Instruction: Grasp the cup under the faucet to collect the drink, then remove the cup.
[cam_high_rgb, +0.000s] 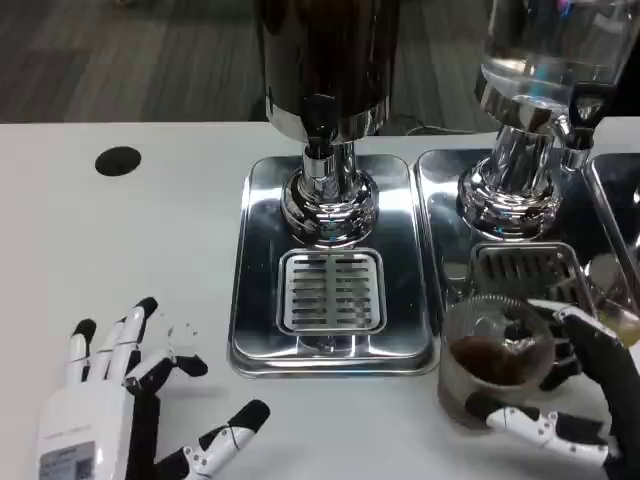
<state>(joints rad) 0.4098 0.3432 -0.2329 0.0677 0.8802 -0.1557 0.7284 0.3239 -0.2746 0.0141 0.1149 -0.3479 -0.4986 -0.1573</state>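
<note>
A clear plastic cup (490, 360) with dark drink in its bottom stands on the white table just in front of the right drip tray (440, 190). My right hand (575, 390) grips it from the right, fingers wrapped around its front and back. The dark drink dispenser (325, 60) rises at the centre, its faucet (320, 155) above the middle drip tray (260, 300) and grille (331, 290). My left hand (120, 410) is held open above the table at the lower left, fingers spread, holding nothing.
A second dispenser with a clear tank (550, 50) stands at the back right on its chrome base (510, 190). A black round hole (118, 161) marks the table at the back left. Bare white table lies between the left hand and the trays.
</note>
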